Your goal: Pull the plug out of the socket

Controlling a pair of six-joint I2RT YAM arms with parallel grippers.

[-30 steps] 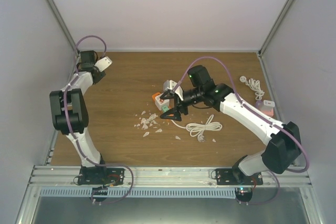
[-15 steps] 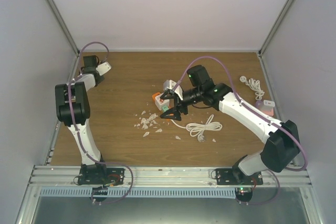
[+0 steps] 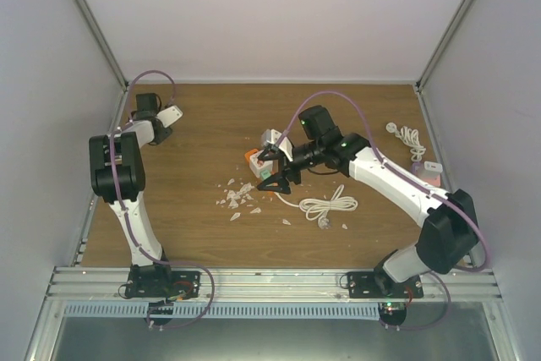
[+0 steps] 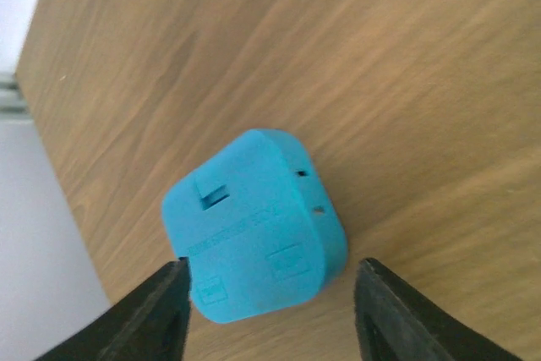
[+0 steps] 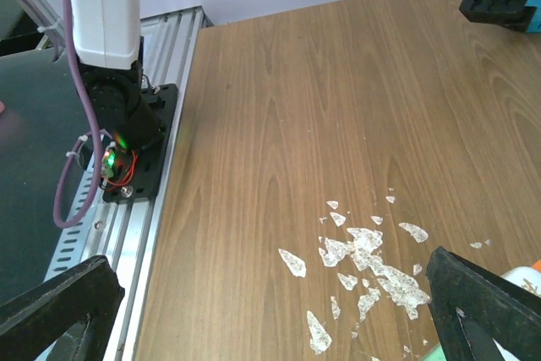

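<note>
At the far left corner of the worktop (image 3: 194, 217), the left arm reaches down with its left claw (image 4: 270, 270) set wide. The left wrist view shows a blue socket block (image 4: 254, 230) lying on the wood between its two black fingers (image 4: 161, 314). The block's slotted face is turned up toward the camera. One finger sits right at the block's lower corner, while the other stands apart from its opposite side, so nothing is gripped.

Toward the middle, white flakes (image 3: 237, 197) are scattered over the wood. Just beyond them lies a small cluster: an orange-and-white block (image 3: 253, 160), a grey plug (image 3: 271, 137) just behind it, and a green piece (image 3: 267, 185) on the near side. Whether the grey plug sits in the orange-and-white block or only beside it cannot be told from above.

Over this cluster hangs the right claw (image 3: 275, 173), spread wide and holding nothing. In the right wrist view its two dark fingertips frame the flakes.

Right of the cluster, a white cord (image 3: 328, 206) lies in a loose coil, one end trailing back toward the green piece.

Near the right edge, well apart from the rest, rests a second white cable (image 3: 410, 135), bundled. A pink-and-white item (image 3: 431, 173) lies just nearer than it.
</note>
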